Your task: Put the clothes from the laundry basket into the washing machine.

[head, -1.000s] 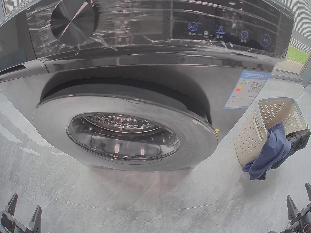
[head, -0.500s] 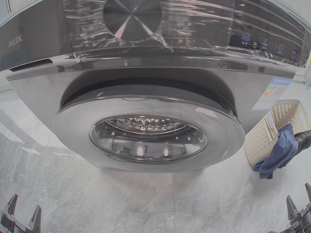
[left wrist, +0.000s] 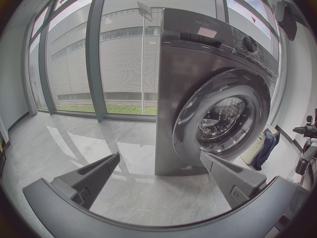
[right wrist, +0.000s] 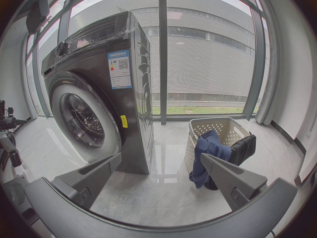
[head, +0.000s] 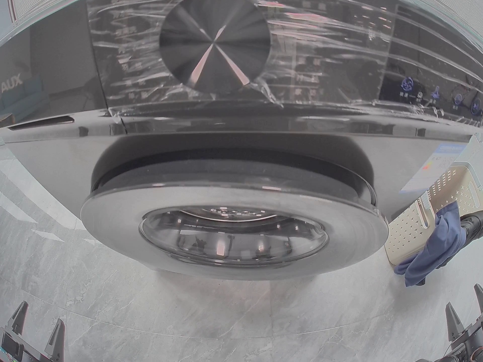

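Grey marble floor (head: 201, 307) runs from the shut washer (head: 231, 227) to tall windows (right wrist: 211, 50) behind it. Beside the washer, clothes (right wrist: 208, 146) drape over the basket (right wrist: 214, 120) rim. The left end effector (left wrist: 160, 159) and right end effector (right wrist: 160, 159) gape wide, empty.

At 12 o'clock the washing machine (head: 241, 142) blocks the way ahead. Its round door (head: 231, 230) sits shut over the drum mouth, so nothing can pass inside. Bare floor (head: 201, 312) lies open from 6 o'clock up to the door's lower rim and out toward 9 o'clock. At 3 o'clock the laundry basket (head: 415, 224) stands near the machine, a strip of floor between them. A blue garment (head: 432, 247) and a black garment (head: 473, 224) hang over its near rim; its top is open from above.
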Available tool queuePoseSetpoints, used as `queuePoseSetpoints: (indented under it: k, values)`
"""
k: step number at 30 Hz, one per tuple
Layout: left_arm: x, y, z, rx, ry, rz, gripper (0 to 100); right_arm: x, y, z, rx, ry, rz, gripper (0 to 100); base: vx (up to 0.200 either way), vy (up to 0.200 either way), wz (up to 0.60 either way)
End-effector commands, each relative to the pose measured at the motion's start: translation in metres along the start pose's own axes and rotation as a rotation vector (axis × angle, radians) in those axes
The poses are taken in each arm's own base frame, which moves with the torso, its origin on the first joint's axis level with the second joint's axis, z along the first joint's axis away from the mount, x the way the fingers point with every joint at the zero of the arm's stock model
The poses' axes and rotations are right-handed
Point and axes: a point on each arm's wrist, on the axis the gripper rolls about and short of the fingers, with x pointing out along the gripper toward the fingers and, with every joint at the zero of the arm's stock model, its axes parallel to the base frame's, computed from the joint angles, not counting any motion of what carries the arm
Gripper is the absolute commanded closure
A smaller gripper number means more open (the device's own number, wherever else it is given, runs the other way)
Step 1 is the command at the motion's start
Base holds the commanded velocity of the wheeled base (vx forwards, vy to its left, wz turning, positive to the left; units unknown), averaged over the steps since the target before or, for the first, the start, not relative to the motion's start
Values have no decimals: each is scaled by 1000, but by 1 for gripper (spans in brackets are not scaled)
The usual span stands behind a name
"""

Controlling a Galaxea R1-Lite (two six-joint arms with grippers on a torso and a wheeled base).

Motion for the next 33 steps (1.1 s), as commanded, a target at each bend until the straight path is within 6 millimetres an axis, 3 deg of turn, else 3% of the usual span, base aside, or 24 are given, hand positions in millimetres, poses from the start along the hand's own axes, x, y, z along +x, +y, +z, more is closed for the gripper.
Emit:
queuePoseSetpoints:
  k: [1, 8, 10, 12, 13, 15, 25, 33]
  values:
    - [0, 0, -5, -1, -2, 1, 0, 0, 0, -5, -1, 1, 0, 0, 0, 0, 0]
    - [0, 0, -5, -1, -2, 1, 0, 0, 0, -5, 5, -4, -1, 0, 0, 0, 0]
    - [0, 0, -5, -1, -2, 1, 0, -3, 0, 7, 9, -68, 11, 0, 0, 0, 0]
    - [0, 0, -5, 1, -2, 1, 0, -17, 0, 51, 60, -207, 38, 0, 0, 0, 0]
    - [0, 0, -5, 1, -2, 1, 0, -17, 0, 55, 64, -204, 39, 0, 0, 0, 0]
    - [0, 0, -5, 2, -2, 1, 0, -6, 0, 68, 73, -86, 64, 0, 0, 0, 0]
    - [0, 0, -5, 2, -2, 1, 0, 49, 5, 64, -26, 280, 281, 0, 0, 0, 0]
    - [0, 0, -5, 5, -2, 1, 0, 90, 17, 82, -73, 293, 499, 0, 0, 0, 0]
